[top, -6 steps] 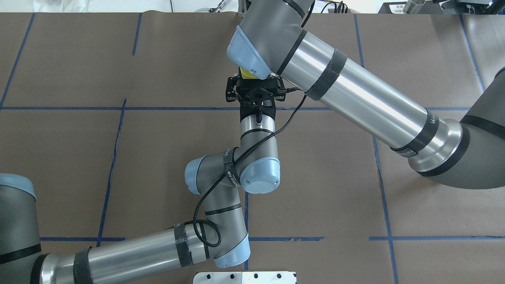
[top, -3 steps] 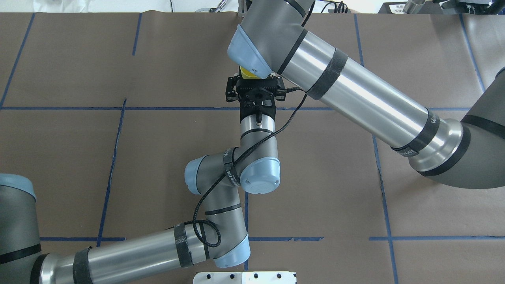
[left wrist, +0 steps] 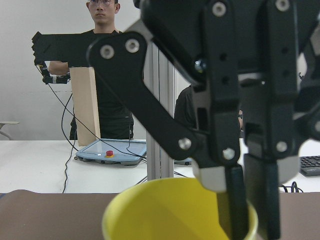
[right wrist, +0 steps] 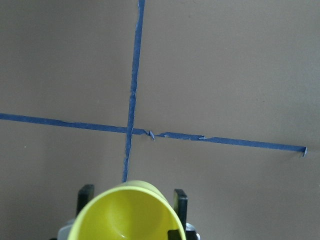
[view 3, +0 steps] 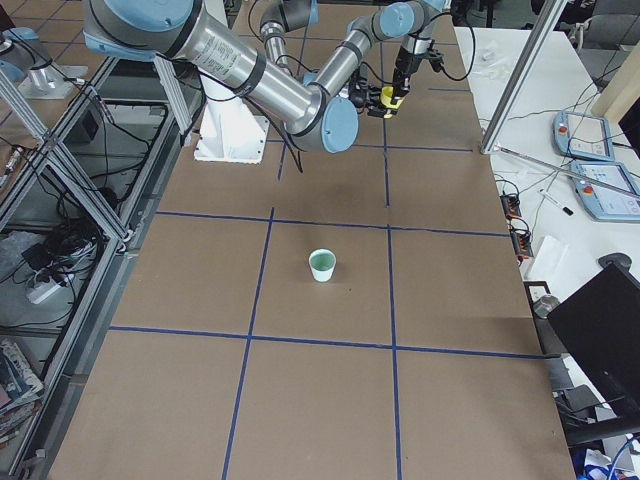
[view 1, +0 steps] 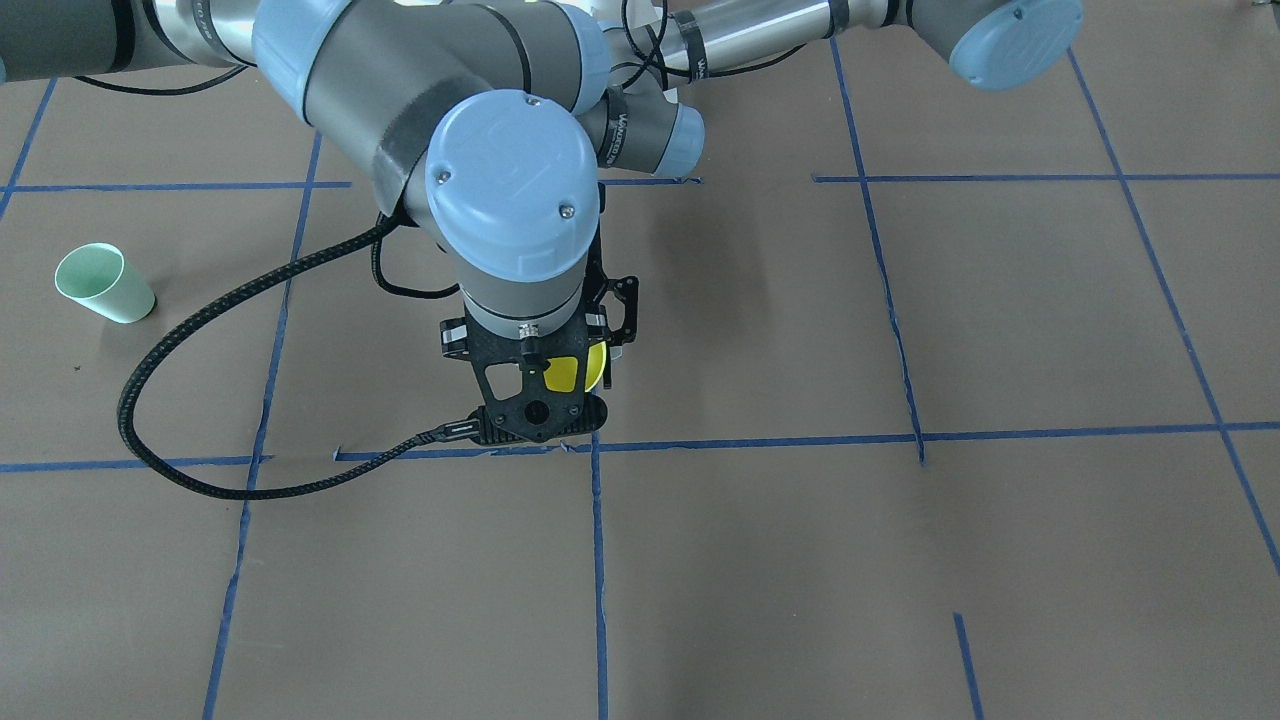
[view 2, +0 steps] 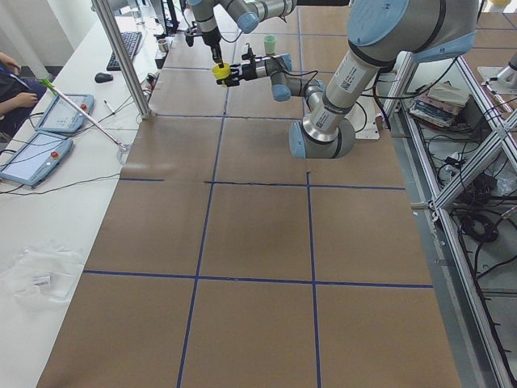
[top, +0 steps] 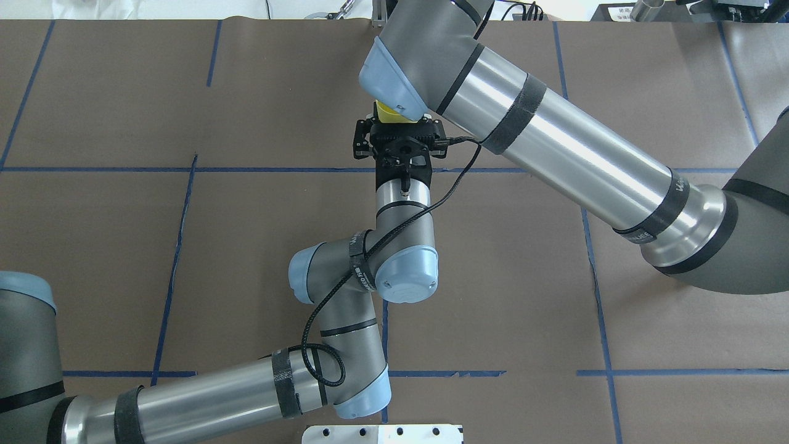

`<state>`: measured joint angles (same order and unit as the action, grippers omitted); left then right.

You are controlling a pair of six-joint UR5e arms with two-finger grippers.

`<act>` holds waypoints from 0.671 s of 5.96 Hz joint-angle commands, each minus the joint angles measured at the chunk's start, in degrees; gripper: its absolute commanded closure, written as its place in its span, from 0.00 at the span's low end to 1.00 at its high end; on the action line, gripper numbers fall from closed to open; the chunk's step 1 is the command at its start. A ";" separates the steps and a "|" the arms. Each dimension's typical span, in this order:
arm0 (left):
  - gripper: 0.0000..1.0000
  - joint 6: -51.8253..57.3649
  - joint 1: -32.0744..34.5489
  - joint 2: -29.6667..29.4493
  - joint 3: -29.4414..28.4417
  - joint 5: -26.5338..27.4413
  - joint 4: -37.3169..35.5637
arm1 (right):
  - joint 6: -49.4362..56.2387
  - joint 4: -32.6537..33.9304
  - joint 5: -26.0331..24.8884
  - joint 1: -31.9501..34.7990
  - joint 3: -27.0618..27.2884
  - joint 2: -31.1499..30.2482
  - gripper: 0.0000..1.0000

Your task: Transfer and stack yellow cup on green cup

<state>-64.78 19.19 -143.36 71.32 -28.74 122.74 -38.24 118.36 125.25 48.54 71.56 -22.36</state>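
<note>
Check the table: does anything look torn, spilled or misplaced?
Only the blue tape: beside its crossing near the yellow cup, it is ragged and split. The green cup stands upright; nothing spilled.

The table (view 1: 760,580) is covered edge to edge with brown paper (top: 92,246), which has shallow wrinkles. Strips of blue tape (view 1: 760,441) cross the paper and divide it into large rectangles. Where two strips cross near the middle of the table, the tape is ragged and torn at the joint. The green cup (view 1: 100,283) stands directly on the paper, upright with its mouth up. It sits inside one rectangle, clear of the tape lines, on the robot's right half of the table.
</note>
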 commanded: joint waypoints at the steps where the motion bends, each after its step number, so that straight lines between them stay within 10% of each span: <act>1: 0.00 0.09 0.06 1.15 -0.04 0.18 0.04 | -0.43 0.03 1.74 1.72 0.77 0.47 1.00; 4: 0.00 0.09 -0.03 2.02 -0.30 -0.08 0.13 | -1.57 0.03 11.31 12.50 3.50 5.72 1.00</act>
<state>-64.69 19.17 -141.89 71.12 -28.74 122.86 -39.53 118.39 133.86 57.49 74.81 -18.76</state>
